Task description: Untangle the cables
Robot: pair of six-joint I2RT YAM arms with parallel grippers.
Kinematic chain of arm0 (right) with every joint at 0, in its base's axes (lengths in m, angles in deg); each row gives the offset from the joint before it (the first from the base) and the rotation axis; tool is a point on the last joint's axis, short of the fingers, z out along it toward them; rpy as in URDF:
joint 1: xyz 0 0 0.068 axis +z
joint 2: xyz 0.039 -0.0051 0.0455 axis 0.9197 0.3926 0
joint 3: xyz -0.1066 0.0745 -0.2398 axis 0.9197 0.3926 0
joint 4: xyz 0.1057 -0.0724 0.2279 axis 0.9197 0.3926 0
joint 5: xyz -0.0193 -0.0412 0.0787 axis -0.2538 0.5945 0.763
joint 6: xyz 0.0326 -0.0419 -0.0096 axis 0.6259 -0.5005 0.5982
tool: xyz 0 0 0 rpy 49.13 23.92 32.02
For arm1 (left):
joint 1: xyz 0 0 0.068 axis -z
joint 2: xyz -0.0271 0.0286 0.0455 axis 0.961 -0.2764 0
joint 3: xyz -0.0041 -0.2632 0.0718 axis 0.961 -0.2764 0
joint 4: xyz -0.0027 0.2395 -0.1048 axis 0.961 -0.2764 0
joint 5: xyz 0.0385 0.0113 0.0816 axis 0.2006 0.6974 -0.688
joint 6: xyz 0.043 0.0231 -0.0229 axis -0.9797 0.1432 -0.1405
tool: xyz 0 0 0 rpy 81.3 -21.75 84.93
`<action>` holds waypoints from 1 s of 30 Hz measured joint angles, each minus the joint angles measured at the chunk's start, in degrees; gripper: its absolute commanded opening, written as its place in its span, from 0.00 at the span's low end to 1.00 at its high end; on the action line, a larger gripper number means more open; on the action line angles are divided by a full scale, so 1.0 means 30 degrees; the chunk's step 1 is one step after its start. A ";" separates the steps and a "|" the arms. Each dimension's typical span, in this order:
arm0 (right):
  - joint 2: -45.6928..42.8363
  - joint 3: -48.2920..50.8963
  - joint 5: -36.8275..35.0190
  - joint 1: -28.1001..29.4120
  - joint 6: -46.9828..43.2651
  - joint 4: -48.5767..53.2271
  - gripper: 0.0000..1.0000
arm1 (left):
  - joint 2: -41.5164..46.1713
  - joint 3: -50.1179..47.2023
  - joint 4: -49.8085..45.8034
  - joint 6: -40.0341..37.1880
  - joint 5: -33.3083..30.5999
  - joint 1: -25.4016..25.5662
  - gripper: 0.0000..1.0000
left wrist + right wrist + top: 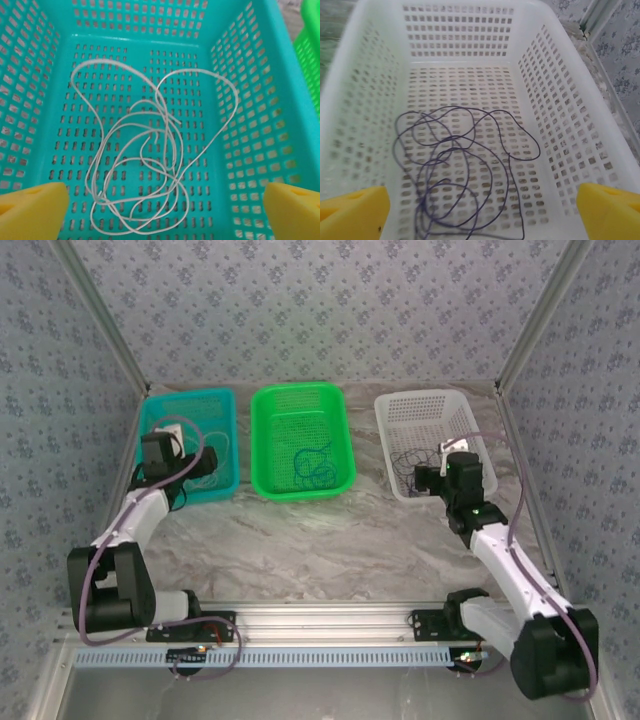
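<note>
Three cables are lying apart, one to a basket. The whitish cable [136,165] is sitting in the teal basket [190,393] at the left. The blue cable [312,468] is resting in the green basket [300,390] in the middle, and the dark cable [465,170] is lying in the white basket [420,398] at the right. No cable is crossing another, so the separating is looking done to me. Little is remaining, as I am judging it: each cable is lying in loose loops that are crossing over themselves. The left claw [160,215] is hovering over the near end of the teal basket, fingers spread wide and gripping nothing. The right claw [480,210] is hovering likewise over the near end of the white basket, wide and empty.
</note>
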 measured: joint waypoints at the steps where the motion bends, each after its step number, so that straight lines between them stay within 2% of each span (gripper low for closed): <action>1: 0.0299 0.0481 0.0408 -0.0393 -0.0146 -0.0903 1.00 | 0.0000 -0.0342 0.0561 -0.0175 0.0000 0.0000 0.99; 5: 0.1996 0.2127 0.1923 -0.1639 -0.0525 -0.4335 1.00 | -0.0022 -0.2047 0.3694 -0.0801 0.0022 0.0000 1.00; 12: 0.3650 0.3519 0.2994 -0.1967 -0.0794 -0.8903 1.00 | -0.0918 -0.3592 0.6790 -0.1552 0.0029 0.0109 1.00; 21: 0.5552 0.4058 0.3512 -0.2368 -0.0801 -1.2859 1.00 | -0.1479 -0.5530 1.0848 -0.1953 0.0153 0.0437 0.99; 30: 0.6819 0.4495 0.4051 -0.2987 -0.0801 -1.5810 1.00 | -0.3315 -0.5931 1.4673 -0.1982 0.0124 0.0561 1.00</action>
